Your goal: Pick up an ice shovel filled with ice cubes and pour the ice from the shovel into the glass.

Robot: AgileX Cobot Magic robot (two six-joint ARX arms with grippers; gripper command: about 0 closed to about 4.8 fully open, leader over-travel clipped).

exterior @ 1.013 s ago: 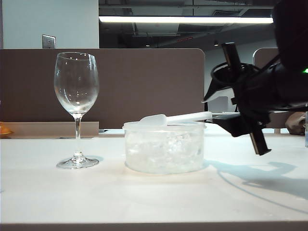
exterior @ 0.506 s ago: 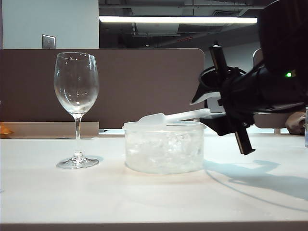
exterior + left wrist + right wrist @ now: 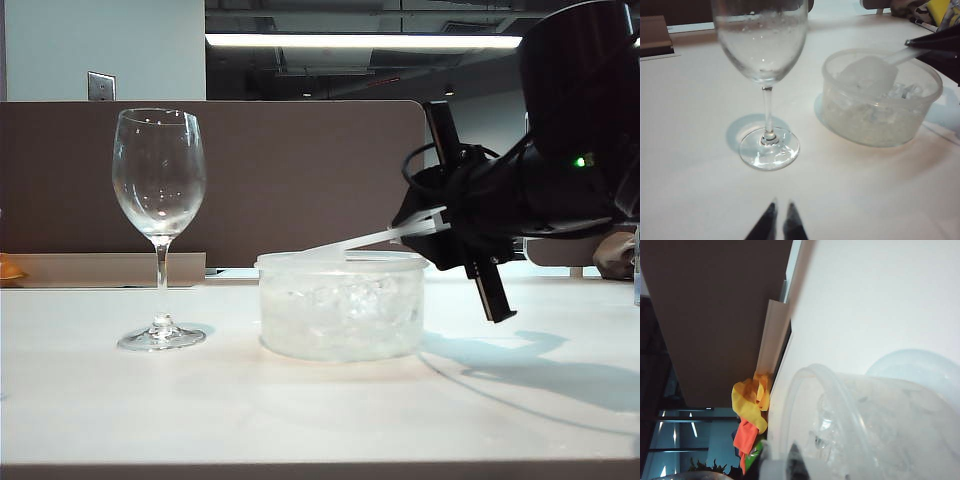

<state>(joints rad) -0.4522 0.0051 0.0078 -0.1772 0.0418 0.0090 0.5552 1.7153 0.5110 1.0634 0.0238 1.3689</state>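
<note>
The glass (image 3: pixel 160 195) stands upright on the white table at the left, also seen close in the left wrist view (image 3: pixel 762 45). A squat clear tub (image 3: pixel 340 300) holds the ice cubes (image 3: pixel 900 92). The ice shovel (image 3: pixel 375 237) slants over the tub, its bowl (image 3: pixel 869 75) down on the ice and its handle rising to the right. My right gripper (image 3: pixel 440 225) is shut on the handle's end, and the pale handle (image 3: pixel 772 467) shows beside a dark fingertip (image 3: pixel 795 460). My left gripper (image 3: pixel 780 206) hovers low over the table in front of the glass's foot. Its tips are together and hold nothing.
A brown partition (image 3: pixel 300 170) runs behind the table. A pale ledge (image 3: pixel 100 268) sits at its base on the left. Yellow and orange cloth (image 3: pixel 750 410) lies by the table's far edge. The right arm's bulk (image 3: pixel 570 180) hangs over the right side of the table.
My right gripper has moved left toward the tub and closed on the shovel's handle. The handle end has tipped up and the bowl has dipped below the tub's rim.
</note>
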